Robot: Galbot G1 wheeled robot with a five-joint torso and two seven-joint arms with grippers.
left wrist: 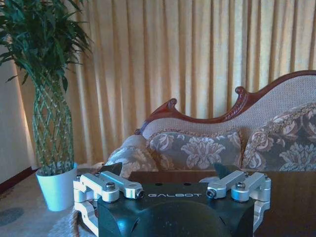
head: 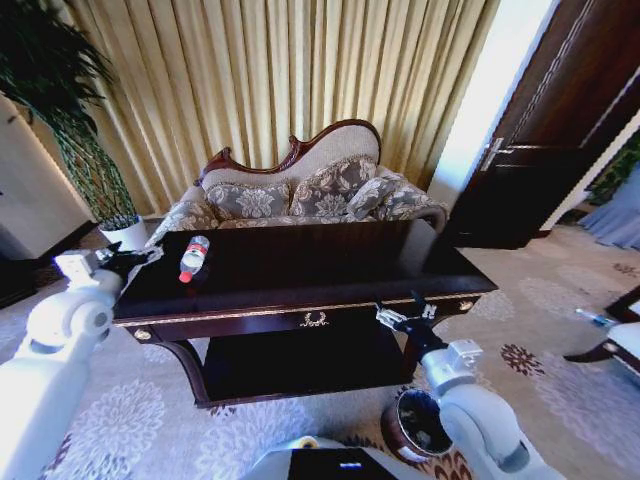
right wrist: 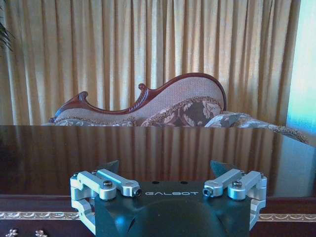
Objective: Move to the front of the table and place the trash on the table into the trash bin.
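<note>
Jaws of the left gripper (head: 128,256) are standing open and empty at centre-left, nearest the bottle (head: 193,258), whose long axis is running up-frame on the worktop (head: 330,265).

The table (head: 330,262) top lies bare and open across its middle and right, with only the bottle (head: 192,258) lying near its left end. Behind it the sofa (head: 300,190) closes off the far edge, and a potted plant (head: 90,170) stands beyond the left corner.

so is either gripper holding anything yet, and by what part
Nothing is held. The left gripper is open at the table's left end, short of the bottle; the right gripper is open at the front edge.
</note>
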